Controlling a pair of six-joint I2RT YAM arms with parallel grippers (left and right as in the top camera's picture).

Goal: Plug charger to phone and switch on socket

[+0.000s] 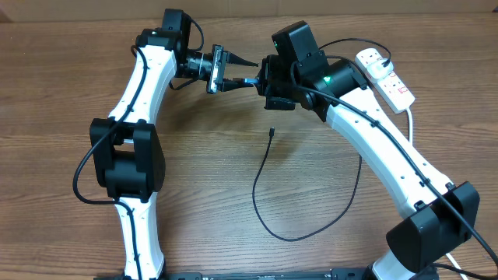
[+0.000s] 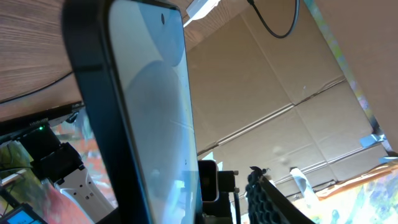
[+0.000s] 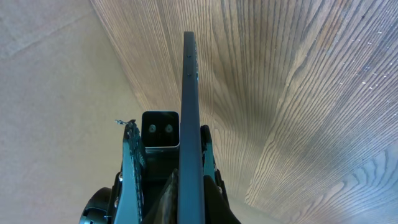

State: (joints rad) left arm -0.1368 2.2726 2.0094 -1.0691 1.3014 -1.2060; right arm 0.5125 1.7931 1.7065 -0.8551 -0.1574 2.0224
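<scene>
Right fingers (image 3: 132, 168): pinching the phone (image 3: 189, 112), which shows edge-on in the wrist view with a finger on each face.
Left fingers (image 2: 268, 199): spread. The one that shows stands clear of the glass on its 3 o'clock side, and the other is hidden behind the phone.
Right gripper (image 1: 255, 80): points in from 3 o'clock and meets the other gripper at 12 o'clock of the overhead view.
Left gripper (image 1: 236, 70): points in from 9 o'clock, with the phone lying between its fingers.
Phone: aloft over the table (image 1: 62, 101) at 12 o'clock, turned on edge, its screen a light-blue sliver from above.
Charger (image 1: 261, 179): black cable lying on the wood. It loops toward 6 o'clock, then runs up toward 2 o'clock under the right arm.
Connector (image 1: 271, 132): lies free near the middle, at 6 o'clock of the phone and apart from it.
Socket (image 1: 385, 74): flat on the table at 2 o'clock, red-marked, with its thick white lead (image 1: 410, 124) trailing toward 4 o'clock.
Switch: too small to tell its position.
</scene>
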